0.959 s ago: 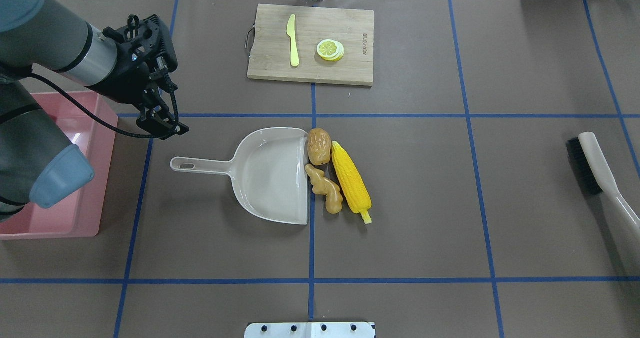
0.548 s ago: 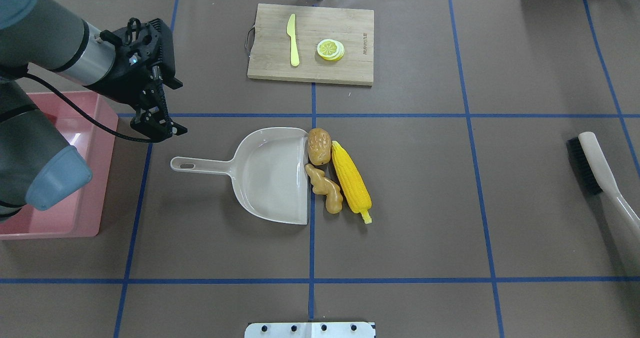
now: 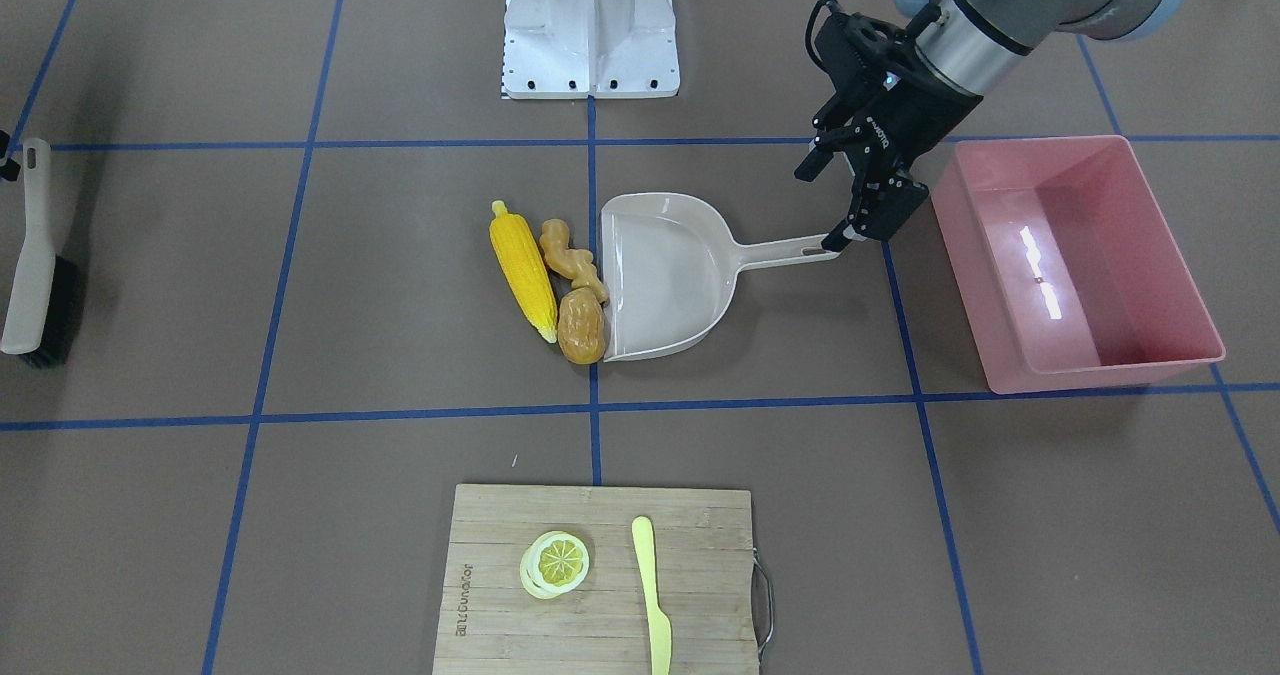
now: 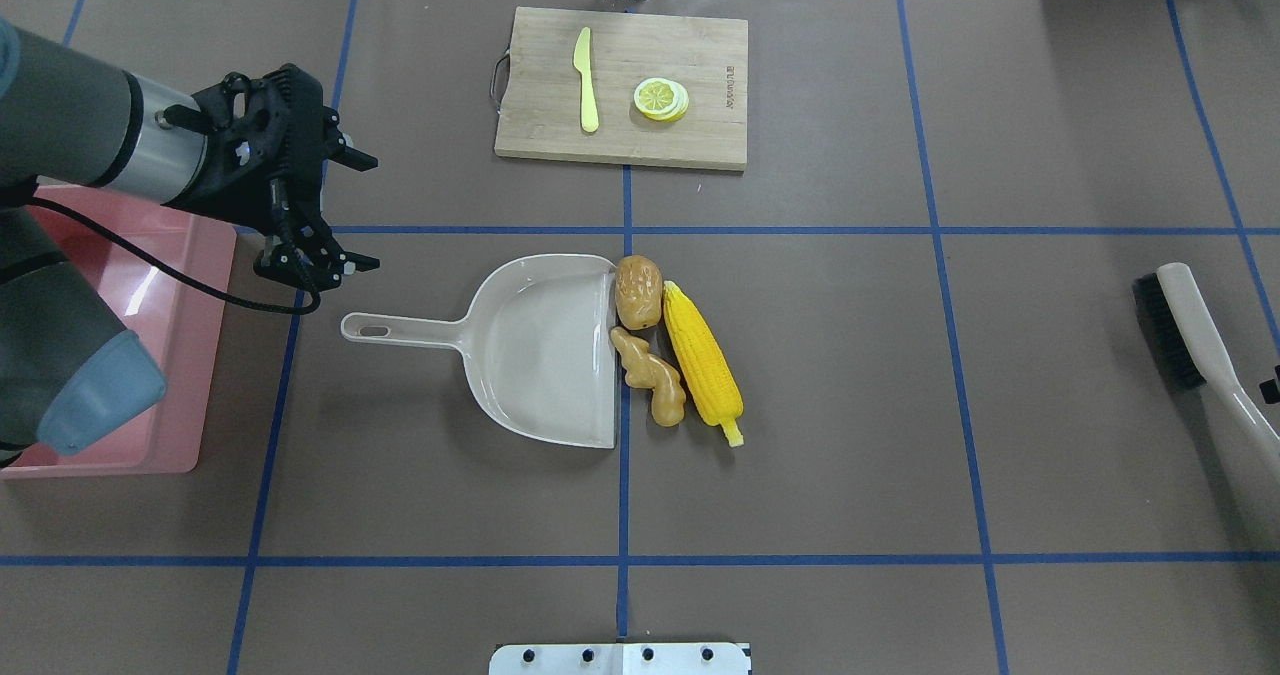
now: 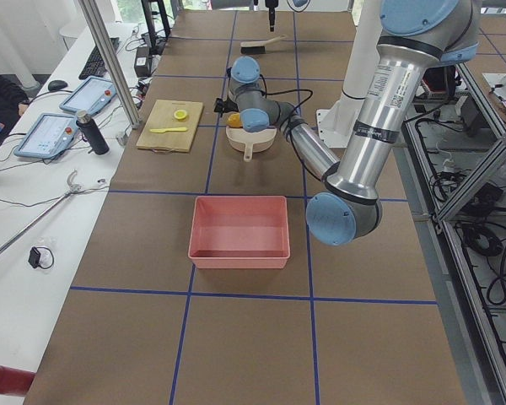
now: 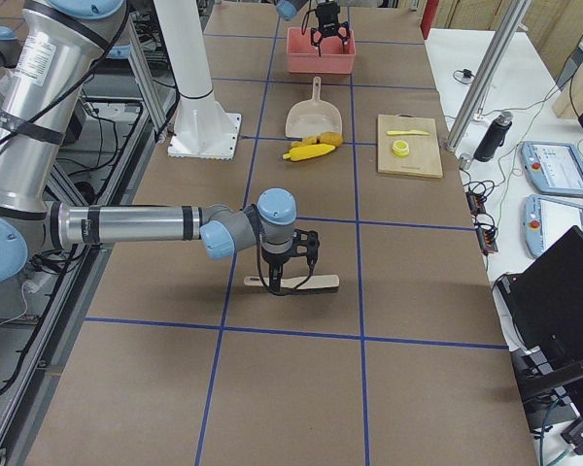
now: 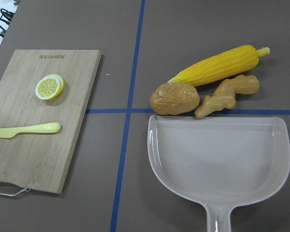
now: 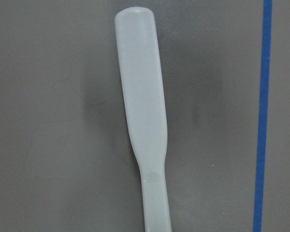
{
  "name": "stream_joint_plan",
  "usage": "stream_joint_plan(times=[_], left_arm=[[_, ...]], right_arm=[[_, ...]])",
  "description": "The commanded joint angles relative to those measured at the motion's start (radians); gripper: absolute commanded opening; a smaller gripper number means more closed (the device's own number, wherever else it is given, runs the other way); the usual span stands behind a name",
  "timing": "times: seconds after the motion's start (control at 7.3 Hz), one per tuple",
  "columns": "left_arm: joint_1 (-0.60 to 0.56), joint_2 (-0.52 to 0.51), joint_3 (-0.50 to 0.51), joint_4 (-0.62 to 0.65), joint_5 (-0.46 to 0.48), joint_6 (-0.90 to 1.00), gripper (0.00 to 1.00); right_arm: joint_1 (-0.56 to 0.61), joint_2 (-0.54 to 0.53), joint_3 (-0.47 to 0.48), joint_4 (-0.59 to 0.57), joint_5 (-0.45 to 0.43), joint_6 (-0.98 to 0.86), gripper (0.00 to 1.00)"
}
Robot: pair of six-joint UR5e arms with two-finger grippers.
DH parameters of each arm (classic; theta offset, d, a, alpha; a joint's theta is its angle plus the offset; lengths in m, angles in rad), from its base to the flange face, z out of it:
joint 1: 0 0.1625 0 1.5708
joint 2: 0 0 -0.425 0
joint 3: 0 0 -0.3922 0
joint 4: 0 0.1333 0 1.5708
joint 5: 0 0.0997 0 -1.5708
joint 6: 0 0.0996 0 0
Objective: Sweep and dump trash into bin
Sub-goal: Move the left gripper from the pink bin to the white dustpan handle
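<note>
Three toy foods: yellow corn cob (image 4: 703,365), tan knobbly ginger root (image 4: 650,375), brown potato-like lump (image 4: 638,293), at beige plastic dustpan (image 4: 540,355) lip. Left gripper (image 4: 352,213) spread, empty. Right gripper (image 6: 291,277): open, empty.

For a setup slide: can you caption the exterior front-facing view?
Open left hand by the handle of the dustpan; corn, ginger and potato lie at its mouth, pink bin alongside.

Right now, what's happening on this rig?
Left gripper hovers open near the end of the dustpan handle, not holding it. Right gripper descends above the brush handle; open and empty. Corn cob, ginger root and potato lump lie at the dustpan's lip, none swept in. The pink bin holds nothing.
</note>
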Motion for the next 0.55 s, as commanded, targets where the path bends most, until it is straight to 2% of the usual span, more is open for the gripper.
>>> stream_joint_plan(times=[0.0,0.41], left_arm=[[0.071,0.056,0.087,-0.256,0.042,-0.015,0.99],[0.131,0.047,0.228,-0.483,0.044,-0.191,0.98]], right_arm=[[-0.063,0.004,-0.021,0.018,-0.023,0.039,1.00],[-0.102,0.021,-0.050,0.018,-0.026,0.076,1.00]])
